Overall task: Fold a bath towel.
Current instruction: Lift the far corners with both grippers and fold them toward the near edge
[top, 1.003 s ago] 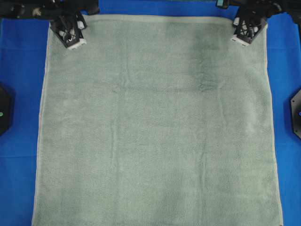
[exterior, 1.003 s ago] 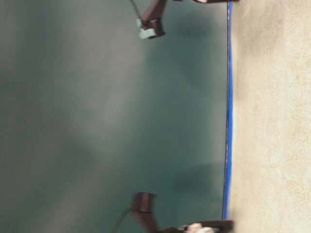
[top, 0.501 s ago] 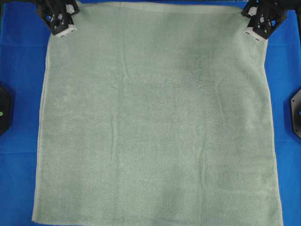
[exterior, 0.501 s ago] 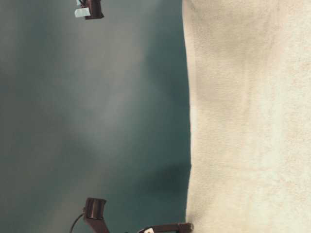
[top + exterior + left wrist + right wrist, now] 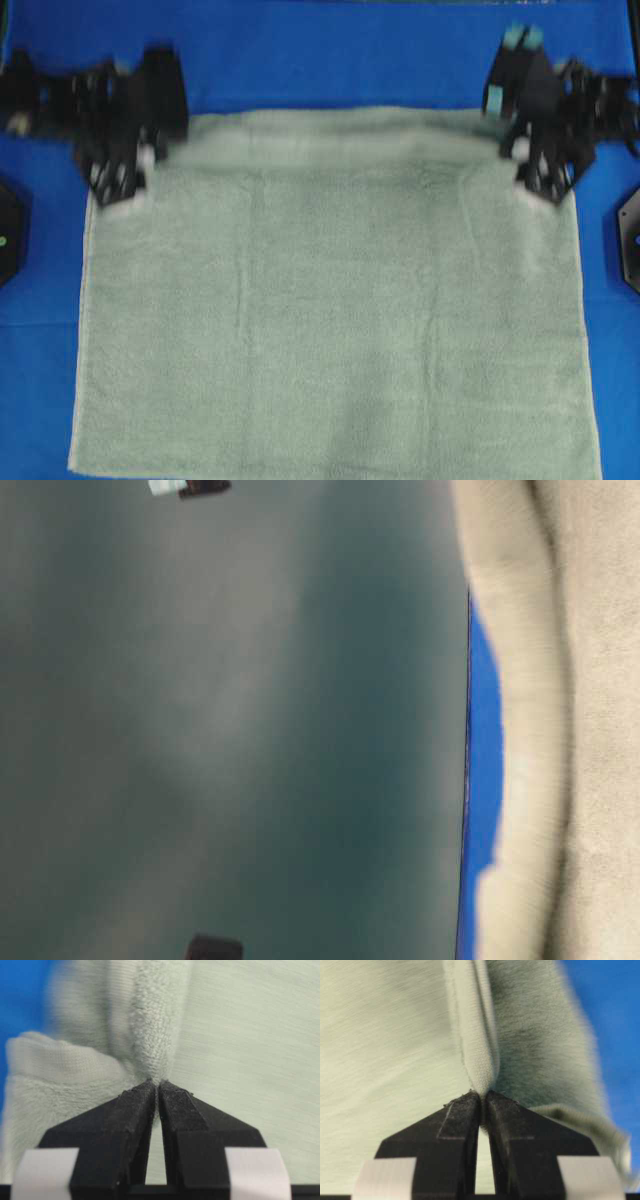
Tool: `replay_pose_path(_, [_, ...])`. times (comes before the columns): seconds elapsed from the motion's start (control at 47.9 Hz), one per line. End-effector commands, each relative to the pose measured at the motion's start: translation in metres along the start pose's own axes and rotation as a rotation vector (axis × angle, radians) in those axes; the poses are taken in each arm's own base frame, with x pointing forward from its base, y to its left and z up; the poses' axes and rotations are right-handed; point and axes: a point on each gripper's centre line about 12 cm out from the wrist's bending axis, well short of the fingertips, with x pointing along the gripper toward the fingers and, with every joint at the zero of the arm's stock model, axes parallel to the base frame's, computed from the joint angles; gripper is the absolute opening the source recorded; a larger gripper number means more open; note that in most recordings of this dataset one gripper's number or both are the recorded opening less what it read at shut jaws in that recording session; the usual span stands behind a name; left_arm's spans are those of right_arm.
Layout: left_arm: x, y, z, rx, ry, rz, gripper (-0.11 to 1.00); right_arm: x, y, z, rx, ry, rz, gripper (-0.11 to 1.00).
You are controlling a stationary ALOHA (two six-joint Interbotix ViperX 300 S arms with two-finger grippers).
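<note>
Left tool (image 5: 158,1091): clenched on a pinch of the bath towel (image 5: 330,320); its jaws meet on a raised ridge of terry, so the corner hangs from it.
Right tool (image 5: 483,1097): likewise clamped, on a flat hemmed edge folded double, gripping the opposite corner.
Placement of tools: upper left and upper right of the overhead frame, one per corner, so the edge between them stays level.
Towel: mostly flat on the blue cloth (image 5: 330,60) over the table, filling the lower frame; its top edge is lifted and blurred.
Judged step: carrying that edge over for the first fold.
Risk: uneven travel would skew the fold.
</note>
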Motion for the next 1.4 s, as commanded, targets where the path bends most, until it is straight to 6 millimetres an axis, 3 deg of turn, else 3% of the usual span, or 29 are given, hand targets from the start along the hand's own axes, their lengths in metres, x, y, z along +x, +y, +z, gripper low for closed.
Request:
replay_pose_path(0.0, [-0.008, -0.039, -0.004, 0.009, -0.026, -0.066, 0.03, -0.008, 0.043, -0.007, -0.038, -0.013, 0.085, 0.06])
replay_pose_path(0.125, [-0.01, -0.087, -0.018, -0.028, -0.005, -0.143, 0.03, -0.009, 0.1, -0.027, -0.034, 0.037, 0.175, 0.06])
replay_pose_path(0.439, [-0.018, -0.211, -0.044, 0.017, 0.001, -0.368, 0.03, -0.018, 0.218, -0.068, -0.055, 0.141, 0.292, 0.06])
replay_pose_path(0.543, [-0.018, -0.238, -0.05, 0.05, 0.025, -0.391, 0.03, -0.022, 0.252, -0.082, -0.077, 0.163, 0.322, 0.06])
replay_pose_path(0.668, [-0.024, -0.27, -0.05, 0.104, 0.022, -0.431, 0.03, -0.02, 0.279, -0.097, -0.077, 0.196, 0.325, 0.06])
replay_pose_path(0.836, [-0.014, -0.284, -0.051, 0.123, 0.042, -0.421, 0.03, -0.007, 0.287, -0.11, -0.056, 0.232, 0.287, 0.06])
replay_pose_path(1.065, [-0.014, -0.296, -0.051, 0.137, 0.037, -0.437, 0.03, -0.012, 0.293, -0.136, -0.026, 0.267, 0.292, 0.06])
replay_pose_path(1.379, [-0.009, -0.301, -0.048, 0.129, 0.004, -0.471, 0.04, -0.007, 0.288, -0.142, 0.062, 0.28, 0.276, 0.06])
